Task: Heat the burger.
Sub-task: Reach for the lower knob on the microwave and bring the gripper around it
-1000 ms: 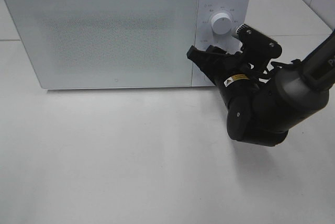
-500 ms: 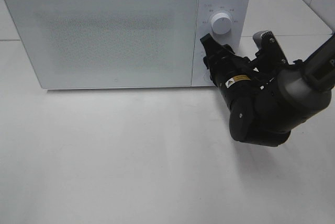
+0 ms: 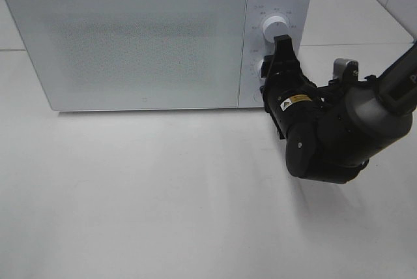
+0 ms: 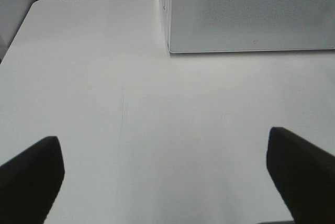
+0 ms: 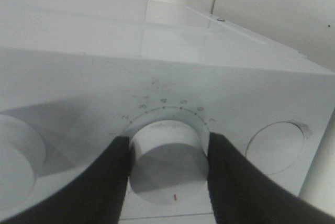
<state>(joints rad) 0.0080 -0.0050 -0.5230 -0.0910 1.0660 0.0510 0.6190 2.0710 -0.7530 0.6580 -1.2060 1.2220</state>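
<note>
Looks like the timer-setting step; microwave (image 3: 280, 5) right in front of the right gripper (image 5: 166, 153), door (image 3: 130, 44) shut; no burger in sight, guessing inside behind it; left gripper (image 4: 167, 179) gaping wide, holding nothing; right one pinched partway closed on the lower dial (image 5: 165, 170); next needs a steady wrist twist, no slipping.

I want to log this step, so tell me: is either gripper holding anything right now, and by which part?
The right gripper clamps the lower dial by its round sides; the left gripper is open and empty.
</note>
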